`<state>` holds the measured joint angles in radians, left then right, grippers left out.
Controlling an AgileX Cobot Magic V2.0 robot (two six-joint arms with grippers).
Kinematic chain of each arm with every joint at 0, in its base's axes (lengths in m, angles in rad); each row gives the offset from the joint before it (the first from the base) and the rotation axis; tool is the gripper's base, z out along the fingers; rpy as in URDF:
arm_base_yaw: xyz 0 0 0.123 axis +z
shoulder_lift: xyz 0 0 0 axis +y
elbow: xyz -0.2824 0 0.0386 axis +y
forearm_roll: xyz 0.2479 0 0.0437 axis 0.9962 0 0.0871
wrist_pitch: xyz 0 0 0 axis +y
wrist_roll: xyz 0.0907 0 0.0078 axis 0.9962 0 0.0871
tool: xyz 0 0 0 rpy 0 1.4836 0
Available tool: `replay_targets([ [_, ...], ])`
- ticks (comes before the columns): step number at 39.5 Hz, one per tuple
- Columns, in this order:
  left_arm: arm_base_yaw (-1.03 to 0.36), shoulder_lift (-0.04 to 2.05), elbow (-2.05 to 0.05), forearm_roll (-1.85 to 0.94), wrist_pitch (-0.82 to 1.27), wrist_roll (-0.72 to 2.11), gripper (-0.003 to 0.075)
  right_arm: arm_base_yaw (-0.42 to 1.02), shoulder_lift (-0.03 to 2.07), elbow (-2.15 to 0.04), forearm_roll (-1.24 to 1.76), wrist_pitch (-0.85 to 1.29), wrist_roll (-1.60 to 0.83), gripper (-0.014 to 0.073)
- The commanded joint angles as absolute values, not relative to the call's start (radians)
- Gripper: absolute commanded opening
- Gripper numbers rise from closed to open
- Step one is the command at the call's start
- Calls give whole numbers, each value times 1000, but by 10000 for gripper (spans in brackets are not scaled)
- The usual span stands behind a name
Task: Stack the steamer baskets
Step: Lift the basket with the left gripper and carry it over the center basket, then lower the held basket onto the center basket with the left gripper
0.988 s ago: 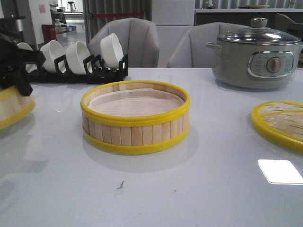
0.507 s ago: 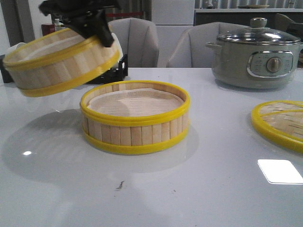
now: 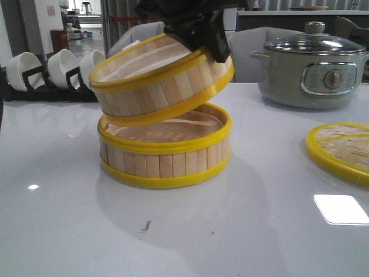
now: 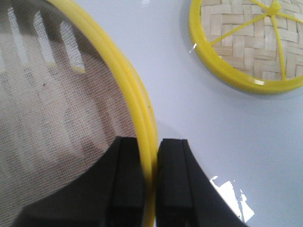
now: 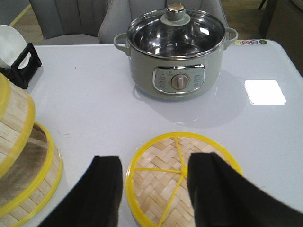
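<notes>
Overhead, left fingers [image 4: 150,187] pinch the tilted upper steamer basket's [image 3: 161,78] rim above the lower basket [image 3: 164,156]; right fingers [image 5: 156,189] spread wide.

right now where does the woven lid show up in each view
Front view: the woven lid lies flat on the table at the right edge, partly cut off.
Left wrist view: it fills the upper right corner, beyond the rim the left gripper pinches.
Right wrist view: low centre, behind the open right gripper.
Shared landmark: the grey electric pot, behind the lid in front and right wrist views; absent from the left wrist view.
</notes>
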<state>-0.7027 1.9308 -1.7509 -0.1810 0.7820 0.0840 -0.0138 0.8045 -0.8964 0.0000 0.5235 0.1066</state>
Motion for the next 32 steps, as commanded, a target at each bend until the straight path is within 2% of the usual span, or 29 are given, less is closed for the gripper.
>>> replay_targets([
  [1,-709,1902,-1802,-174,736,87,86,-14,803,-933,0,435,105,433],
  [32,-709,1962,-1808,-190,828,87,86,-14,803,-933,0,453,105,433],
])
